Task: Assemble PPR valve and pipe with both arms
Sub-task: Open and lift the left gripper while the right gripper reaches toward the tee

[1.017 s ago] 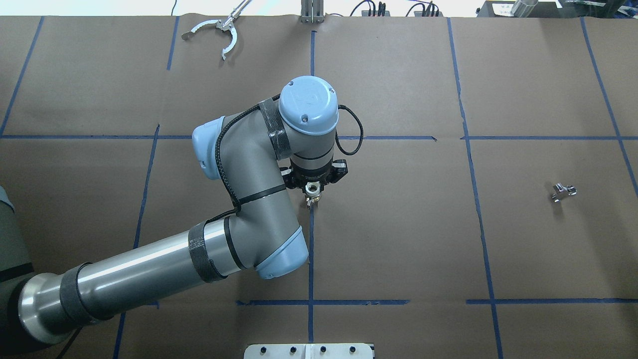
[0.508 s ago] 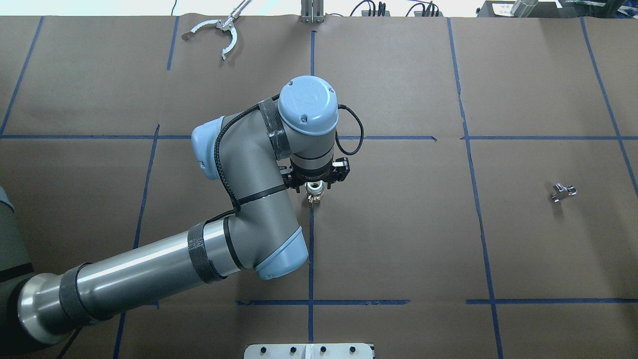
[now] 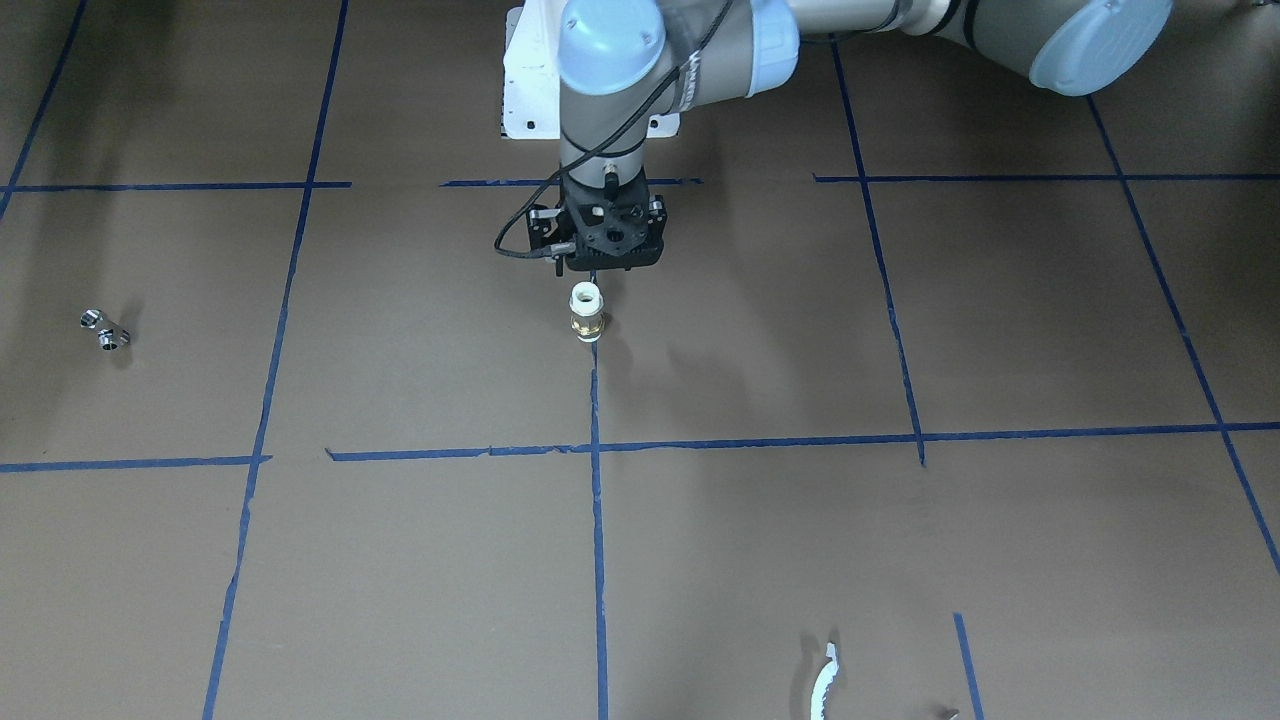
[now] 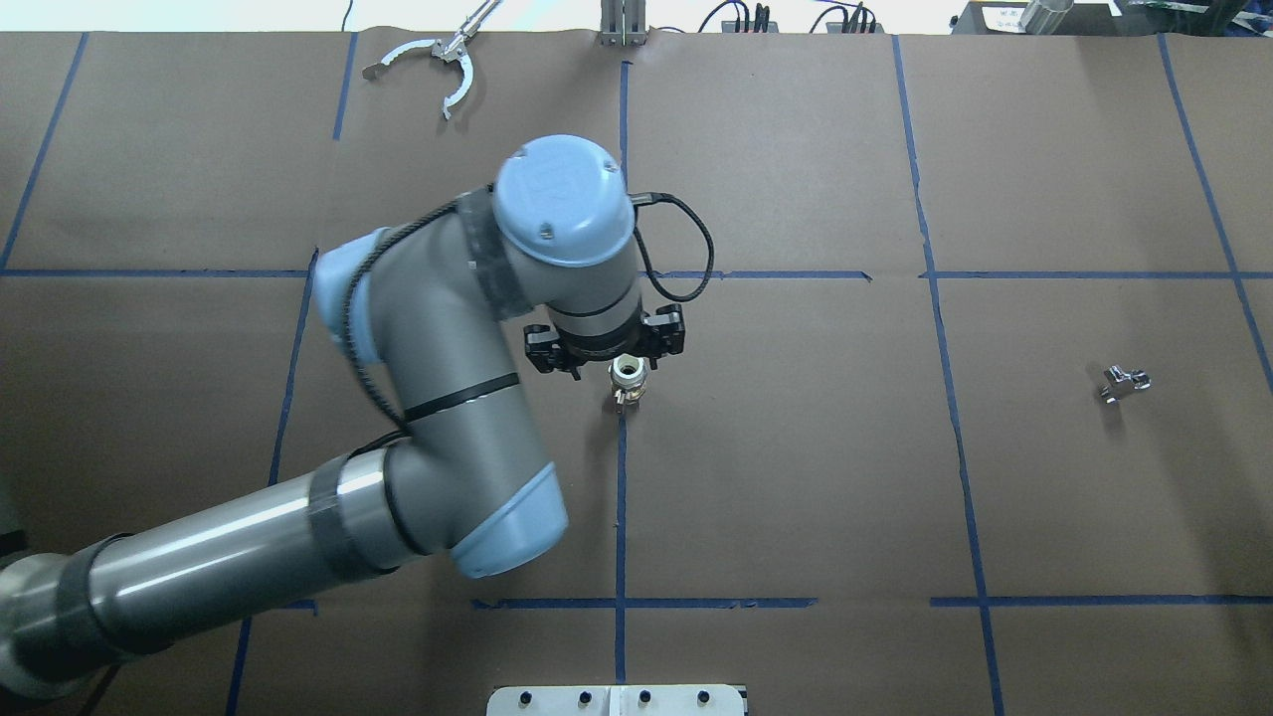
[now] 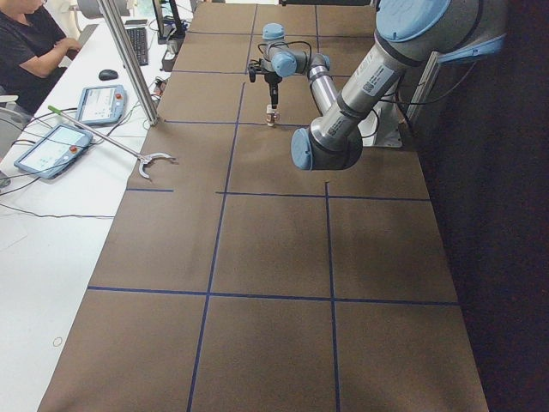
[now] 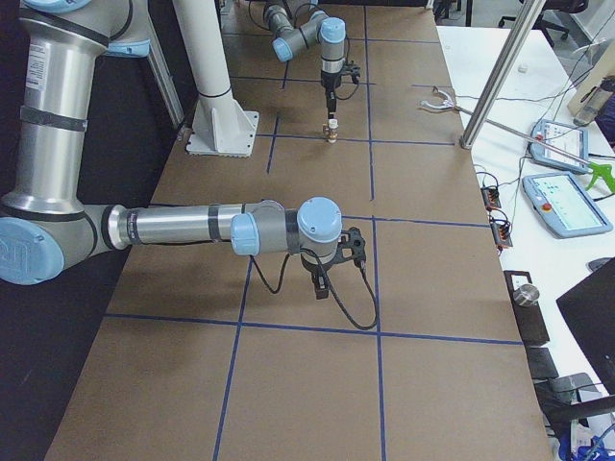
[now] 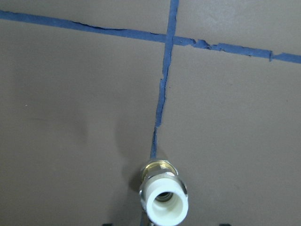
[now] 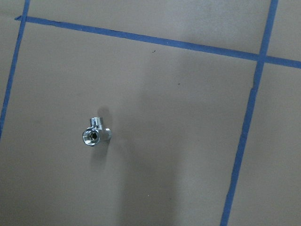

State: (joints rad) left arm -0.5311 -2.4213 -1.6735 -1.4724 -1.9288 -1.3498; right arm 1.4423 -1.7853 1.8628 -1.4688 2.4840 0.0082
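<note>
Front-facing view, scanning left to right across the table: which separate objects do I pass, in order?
chrome angle valve → white-and-brass pipe fitting → white curved grabber tip

One white-and-brass pipe fitting (image 4: 628, 378) stands on the table (image 4: 796, 477). One chrome valve (image 4: 1124, 382) lies well to the fitting's right in the overhead view. There are two arms: the left arm (image 4: 438, 398) just above the fitting and the right arm (image 6: 183, 226) far from it. They carry two grippers, the left gripper (image 3: 598, 268) and the right gripper (image 6: 320, 286). One white grabber tool (image 4: 438, 60) lies beyond the fitting. One white pedestal (image 6: 216, 106) stands behind it. Two screens lie off the table, a near pendant (image 5: 53, 148) and a far pendant (image 5: 101, 103). One person (image 5: 26, 43) sits there.
</note>
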